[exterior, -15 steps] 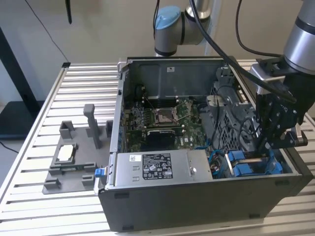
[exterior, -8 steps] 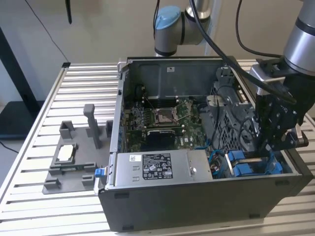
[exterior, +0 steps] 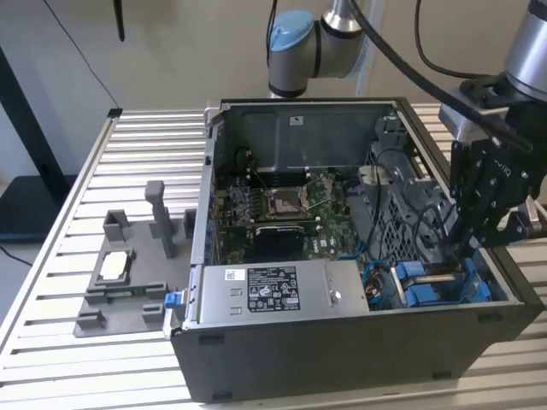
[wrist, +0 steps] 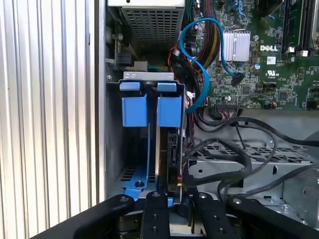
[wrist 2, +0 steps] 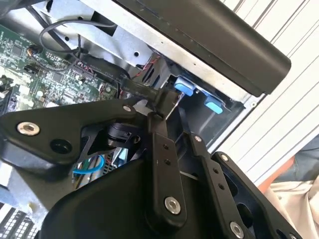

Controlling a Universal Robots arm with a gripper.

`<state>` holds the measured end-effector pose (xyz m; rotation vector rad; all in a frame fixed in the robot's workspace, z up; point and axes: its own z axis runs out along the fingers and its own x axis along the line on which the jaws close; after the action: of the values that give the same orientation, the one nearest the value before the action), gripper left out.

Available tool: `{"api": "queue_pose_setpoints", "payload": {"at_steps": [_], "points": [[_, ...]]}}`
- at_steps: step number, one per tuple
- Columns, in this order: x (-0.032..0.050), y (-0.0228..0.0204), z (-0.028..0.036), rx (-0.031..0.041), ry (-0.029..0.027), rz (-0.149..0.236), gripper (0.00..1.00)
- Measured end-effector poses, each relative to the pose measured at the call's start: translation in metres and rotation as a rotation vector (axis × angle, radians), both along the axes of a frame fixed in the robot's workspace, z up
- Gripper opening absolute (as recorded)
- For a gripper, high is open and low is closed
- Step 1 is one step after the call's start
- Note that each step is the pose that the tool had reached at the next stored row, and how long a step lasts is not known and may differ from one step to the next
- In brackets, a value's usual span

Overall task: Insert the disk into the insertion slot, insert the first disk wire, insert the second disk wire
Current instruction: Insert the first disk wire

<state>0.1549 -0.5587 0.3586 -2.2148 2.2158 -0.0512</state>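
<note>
**Disk upright in its bay**

Exterior view: my black gripper (exterior: 466,248) hangs low inside the open dark grey computer case (exterior: 342,350), at the blue-railed perforated-metal insertion slot (exterior: 436,286).

Second wrist view: it seems pinched onto the black connector of a disk wire, at the end of the disk.

First wrist view: the disk (wrist: 169,149) stands in the slot (wrist: 130,174).

Open computer case on a slatted metal table

The dark computer case (exterior: 342,359) lies on its side on the table (exterior: 60,376) with its side panel off. Inside, a green motherboard (exterior: 291,205) covers the floor, and a silver power supply box (exterior: 265,290) with a white label sits along the near wall. At the exterior view's left, a grey plastic holder (exterior: 128,295) stands on the table beside the case, with a small silver chip (exterior: 115,266) resting in it. In the first wrist view, a blue cable (wrist: 199,59) loops near a finned silver heat sink (wrist: 235,46), and black cables (wrist: 239,149) trail over a perforated metal cage.
</note>
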Motion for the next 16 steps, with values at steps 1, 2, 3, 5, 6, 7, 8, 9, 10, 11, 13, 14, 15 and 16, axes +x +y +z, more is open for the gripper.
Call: {"api": "queue_pose_setpoints", "payload": {"at_steps": [1,2,3,5,6,7,8,9,10,11,13,14,15,16], "points": [[0.0,0.0,0.0036,0.0001,0.0,0.0,0.27],[0.0,0.0,0.0066,-0.0001,0.0,0.0,0.27],[0.0,0.0,0.0087,0.0003,0.0,0.0,0.27],[0.0,0.0,0.013,-0.0001,-0.0001,0.0,0.27],[0.0,0.0,0.0155,0.0,0.0,0.0,0.27],[0.0,0.0,0.018,0.0001,0.0,0.0,0.27],[0.0,0.0,0.0205,0.0001,0.0,0.0,0.27],[0.0,0.0,0.0226,0.0,0.0,0.0,0.27],[0.0,0.0,0.0252,-0.0002,0.0,0.0,0.27],[-0.0001,0.0,0.0277,0.0,-0.0001,0.0,0.27],[0.0,0.0,0.0334,0.0,0.0,0.0,0.27],[-0.0001,0.0,0.0348,0.0,0.0,0.0,0.27],[0.0,0.0,0.0351,0.0002,-0.0001,0.0,0.27],[0.0,0.0,0.0351,0.0002,0.0,0.0,0.27]]}}
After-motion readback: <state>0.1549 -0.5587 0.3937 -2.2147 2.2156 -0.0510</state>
